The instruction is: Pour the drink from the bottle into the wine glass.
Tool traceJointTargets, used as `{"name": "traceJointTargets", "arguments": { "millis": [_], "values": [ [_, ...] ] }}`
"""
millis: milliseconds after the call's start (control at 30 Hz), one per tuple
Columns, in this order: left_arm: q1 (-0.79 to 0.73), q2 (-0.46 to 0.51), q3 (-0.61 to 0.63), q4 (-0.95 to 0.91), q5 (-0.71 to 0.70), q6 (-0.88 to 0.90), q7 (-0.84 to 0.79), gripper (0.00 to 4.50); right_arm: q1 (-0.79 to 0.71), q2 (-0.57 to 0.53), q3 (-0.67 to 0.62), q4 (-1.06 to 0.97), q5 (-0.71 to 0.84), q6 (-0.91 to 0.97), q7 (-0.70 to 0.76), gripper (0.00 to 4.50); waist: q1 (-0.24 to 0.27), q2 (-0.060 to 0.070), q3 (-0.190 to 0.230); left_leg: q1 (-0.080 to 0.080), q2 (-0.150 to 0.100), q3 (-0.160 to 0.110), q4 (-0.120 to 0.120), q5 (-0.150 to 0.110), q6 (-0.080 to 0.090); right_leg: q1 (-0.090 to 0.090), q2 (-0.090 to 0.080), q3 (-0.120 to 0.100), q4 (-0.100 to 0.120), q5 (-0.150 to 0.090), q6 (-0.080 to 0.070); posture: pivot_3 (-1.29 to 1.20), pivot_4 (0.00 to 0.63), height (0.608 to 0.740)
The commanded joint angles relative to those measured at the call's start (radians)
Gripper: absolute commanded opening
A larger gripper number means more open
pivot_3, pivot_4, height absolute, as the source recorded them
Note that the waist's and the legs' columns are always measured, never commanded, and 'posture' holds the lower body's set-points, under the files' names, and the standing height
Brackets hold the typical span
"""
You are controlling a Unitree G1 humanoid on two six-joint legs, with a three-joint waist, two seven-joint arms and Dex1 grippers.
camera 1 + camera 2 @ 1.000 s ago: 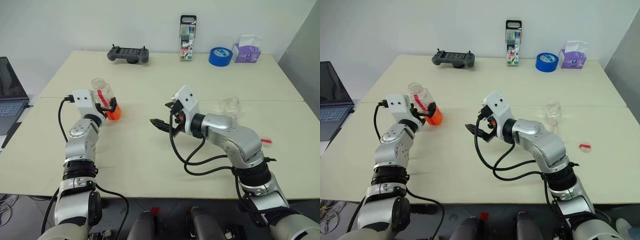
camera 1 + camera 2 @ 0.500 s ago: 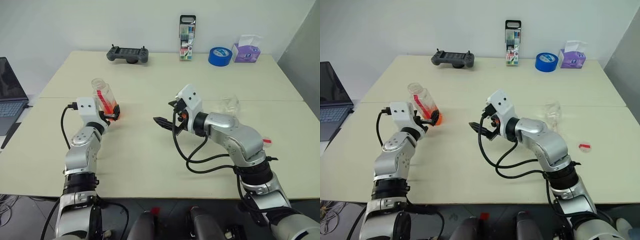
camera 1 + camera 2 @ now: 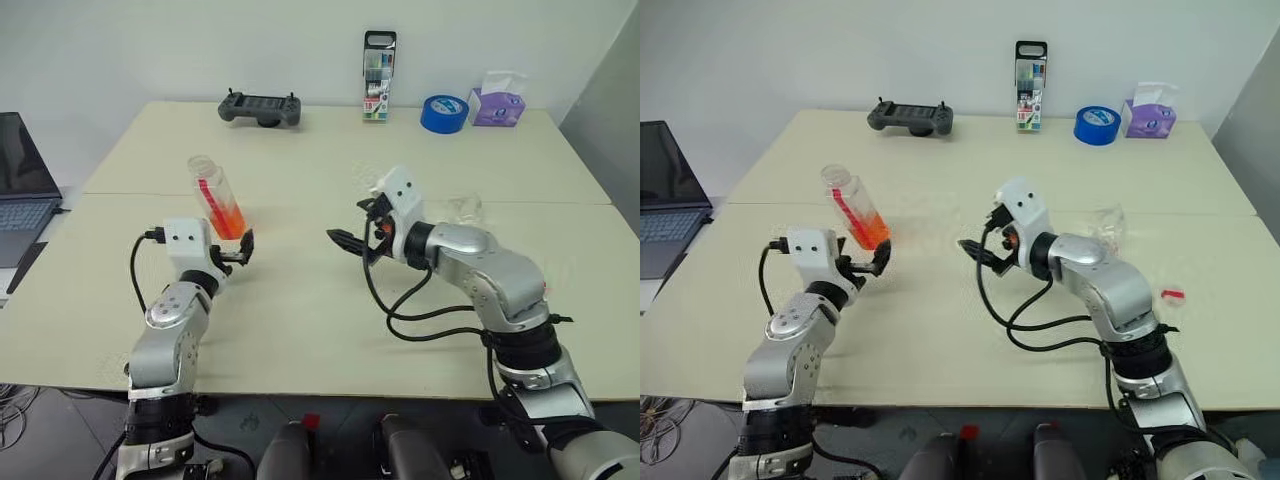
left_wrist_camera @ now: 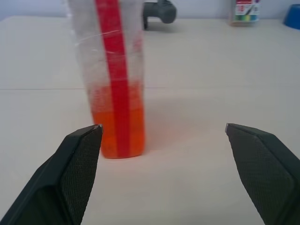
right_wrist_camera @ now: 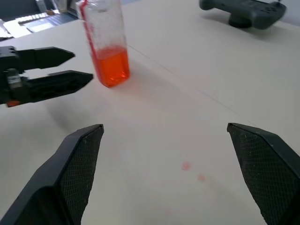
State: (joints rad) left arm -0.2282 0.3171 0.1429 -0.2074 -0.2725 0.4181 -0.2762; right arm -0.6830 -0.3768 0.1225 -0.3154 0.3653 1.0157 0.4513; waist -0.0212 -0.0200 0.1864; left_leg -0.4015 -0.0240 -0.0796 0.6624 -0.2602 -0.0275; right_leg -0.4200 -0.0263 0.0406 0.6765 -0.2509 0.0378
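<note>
Left hand (image 3: 244, 250) level, fingers apart, just short of the bottle (image 3: 216, 197) standing on the bench (image 3: 300, 310). Right hand (image 3: 352, 243) spread, empty, pointing left; wine glass (image 3: 463, 209) behind its arm.

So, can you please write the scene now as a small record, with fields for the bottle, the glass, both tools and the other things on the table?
bottle: bottle stands on the table, no cap on, orange drink in its lower part
glass: wine glass beyond the right forearm, looks empty
left tool: left tool open, just short of the bottle, holding nothing
right tool: right tool open, above the table's middle, holding nothing
far edge: controller, marker pack, blue tape roll, tissue box
</note>
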Motion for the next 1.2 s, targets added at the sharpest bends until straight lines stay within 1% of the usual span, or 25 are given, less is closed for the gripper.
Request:
{"name": "traceJointTargets", "arguments": {
  "millis": [33, 100, 167, 267, 300, 367, 433, 567, 667, 800, 967, 1067, 1200],
  "values": [
    [-0.004, 0.039, -0.153, -0.129, 0.0, -0.064, -0.162, 4.48, -0.031, -0.078, -0.173, -0.148, 0.037, 0.269, -0.056, 4.5, 0.004, 0.0, 0.0, 0.0, -0.001, 0.0, 0.0, 0.0, 0.0, 0.0, -0.001, 0.0, -0.001, 0.0, 0.0, 0.0, 0.15, 0.74],
    [-0.022, 0.054, -0.219, -0.135, 0.01, -0.059, -0.22, 4.48, -0.093, -0.116, -0.246, -0.147, 0.014, 0.445, -0.099, 4.5, 0.003, 0.0, 0.0, 0.001, -0.001, 0.002, 0.0, 0.0, 0.0, 0.001, -0.003, 0.002, -0.001, 0.0, 0.0, 0.0, 0.15, 0.74],
    [-0.041, 0.061, -0.261, -0.136, 0.007, -0.051, -0.258, 4.48, -0.149, -0.137, -0.303, -0.124, 0.002, 0.557, -0.123, 4.5, -0.002, 0.0, 0.0, 0.001, -0.001, 0.003, 0.0, 0.0, 0.0, 0.0, -0.003, 0.002, 0.0, 0.0, -0.001, 0.0, 0.15, 0.74],
    [-0.073, 0.063, -0.32, -0.127, 0.013, -0.045, -0.311, 4.48, -0.191, -0.239, -0.316, 0.017, 0.07, 0.599, -0.139, 4.5, -0.007, 0.0, 0.0, 0.002, 0.001, 0.002, -0.002, 0.0, 0.001, 0.0, 0.001, 0.001, 0.0, 0.0, -0.001, 0.0, 0.15, 0.74],
    [-0.08, 0.061, -0.329, -0.122, 0.016, -0.047, -0.318, 4.48, -0.198, -0.259, -0.312, 0.046, 0.088, 0.599, -0.142, 4.5, -0.008, 0.0, 0.0, 0.002, 0.001, 0.002, -0.002, 0.0, 0.001, 0.001, 0.003, 0.001, 0.0, 0.0, -0.001, 0.0, 0.15, 0.74],
    [-0.097, 0.049, -0.349, -0.099, 0.028, -0.055, -0.328, 4.48, -0.229, -0.306, -0.281, 0.168, 0.11, 0.599, -0.149, 4.5, -0.01, 0.0, 0.0, 0.001, 0.001, 0.004, -0.002, 0.0, 0.001, 0.001, 0.004, 0.002, -0.001, 0.0, -0.001, 0.0, 0.15, 0.74],
    [-0.111, 0.036, -0.361, -0.078, 0.041, -0.063, -0.326, 4.48, -0.266, -0.328, -0.259, 0.299, 0.133, 0.599, -0.164, 4.5, -0.011, 0.0, 0.0, 0.001, 0.001, 0.006, -0.002, 0.0, 0.001, 0.0, 0.004, 0.003, 0.0, 0.0, -0.001, 0.0, 0.15, 0.74],
    [-0.13, 0.018, -0.368, -0.047, 0.06, -0.077, -0.328, 4.48, -0.341, -0.319, -0.229, 0.496, 0.182, 0.599, -0.19, 4.5, -0.011, 0.0, 0.0, 0.002, 0.001, 0.007, -0.002, 0.0, 0.001, 0.0, 0.004, 0.004, 0.0, 0.0, -0.001, 0.0, 0.15, 0.74],
    [-0.134, 0.012, -0.381, -0.038, 0.068, -0.088, -0.34, 4.48, -0.402, -0.324, -0.171, 0.656, 0.199, 0.599, -0.186, 4.5, -0.01, 0.0, 0.0, 0.001, 0.001, 0.007, -0.001, 0.0, 0.001, 0.0, 0.004, 0.003, 0.0, 0.0, -0.001, 0.0, 0.15, 0.74],
    [-0.136, -0.003, -0.387, -0.026, 0.08, -0.101, -0.338, 4.48, -0.529, -0.34, -0.064, 0.877, 0.195, 0.599, -0.143, 4.5, -0.01, 0.001, 0.0, 0.001, 0.001, 0.007, -0.001, 0.0, 0.002, 0.0, 0.004, 0.004, -0.001, 0.0, -0.001, 0.0, 0.15, 0.74],
    [-0.129, -0.027, -0.39, -0.023, 0.095, -0.113, -0.325, 4.48, -0.623, -0.312, 0.013, 1.085, 0.097, 0.589, -0.106, 4.5, -0.01, 0.001, 0.0, 0.001, 0.001, 0.007, -0.001, 0.0, 0.002, 0.0, 0.004, 0.003, -0.001, 0.0, -0.001, 0.0, 0.15, 0.74],
    [-0.118, -0.039, -0.397, -0.029, 0.106, -0.118, -0.315, 4.48, -0.653, -0.278, 0.053, 1.194, 0.037, 0.532, -0.064, 4.5, -0.01, 0.001, 0.0, 0.001, 0.001, 0.008, -0.001, 0.0, 0.002, 0.0, 0.004, 0.004, -0.001, 0.0, -0.001, 0.0, 0.15, 0.74],
    [-0.105, -0.05, -0.391, -0.047, 0.11, -0.11, -0.301, 4.48, -0.678, -0.241, 0.107, 1.292, -0.038, 0.451, 0.007, 4.5, -0.011, 0.001, 0.0, 0.001, 0.001, 0.008, -0.001, 0.0, 0.002, 0.0, 0.004, 0.004, 0.0, 0.0, -0.001, 0.0, 0.15, 0.74]
  ]
}}
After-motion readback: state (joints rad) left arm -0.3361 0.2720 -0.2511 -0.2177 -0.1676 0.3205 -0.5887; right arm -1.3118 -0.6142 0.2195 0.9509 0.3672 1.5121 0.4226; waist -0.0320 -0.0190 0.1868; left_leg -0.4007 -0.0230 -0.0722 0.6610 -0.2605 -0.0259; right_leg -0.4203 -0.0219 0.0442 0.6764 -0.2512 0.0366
